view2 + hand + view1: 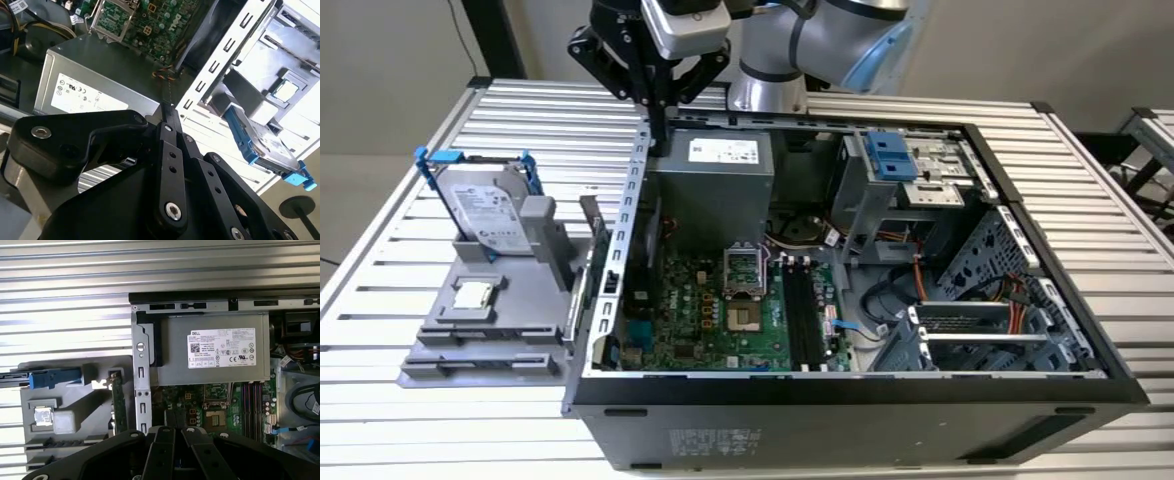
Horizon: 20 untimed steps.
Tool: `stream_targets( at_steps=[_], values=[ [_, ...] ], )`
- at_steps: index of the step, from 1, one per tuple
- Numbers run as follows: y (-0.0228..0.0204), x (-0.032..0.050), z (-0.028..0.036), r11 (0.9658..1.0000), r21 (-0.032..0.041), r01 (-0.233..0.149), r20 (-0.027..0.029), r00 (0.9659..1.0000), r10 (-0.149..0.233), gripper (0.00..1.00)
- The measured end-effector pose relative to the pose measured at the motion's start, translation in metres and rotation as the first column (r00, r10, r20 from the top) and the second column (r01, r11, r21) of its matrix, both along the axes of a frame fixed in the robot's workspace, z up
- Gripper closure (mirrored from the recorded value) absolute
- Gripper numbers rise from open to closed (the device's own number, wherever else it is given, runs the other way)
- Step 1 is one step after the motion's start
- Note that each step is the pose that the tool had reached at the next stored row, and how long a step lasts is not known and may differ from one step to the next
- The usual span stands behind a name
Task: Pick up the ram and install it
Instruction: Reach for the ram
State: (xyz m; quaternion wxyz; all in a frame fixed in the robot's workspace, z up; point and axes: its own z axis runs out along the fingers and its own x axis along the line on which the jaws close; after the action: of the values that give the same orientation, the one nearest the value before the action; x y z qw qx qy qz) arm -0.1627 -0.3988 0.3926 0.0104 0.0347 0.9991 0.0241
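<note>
The ram is a thin green stick standing on edge in the grey fixture, just outside the open computer case's wall on the exterior view's left. It shows as a narrow green strip in the first wrist view. My gripper hangs above the case's back corner, over the power supply, well behind the ram. Its black fingers are shut together with nothing between them. The black memory slots lie on the motherboard inside the case.
On the fixture a silver hard drive in a blue frame stands upright, and a small square silver chip lies nearby. The case holds drive cages, cables and a CPU socket. All rest on a slatted metal table.
</note>
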Motion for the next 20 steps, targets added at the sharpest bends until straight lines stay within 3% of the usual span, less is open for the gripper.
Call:
stream_targets(
  at_steps=[20],
  values=[
    [0.0,-0.0065,0.0,1.0,0.0,0.0,0.0,1.0,0.0,1.0]
  ],
)
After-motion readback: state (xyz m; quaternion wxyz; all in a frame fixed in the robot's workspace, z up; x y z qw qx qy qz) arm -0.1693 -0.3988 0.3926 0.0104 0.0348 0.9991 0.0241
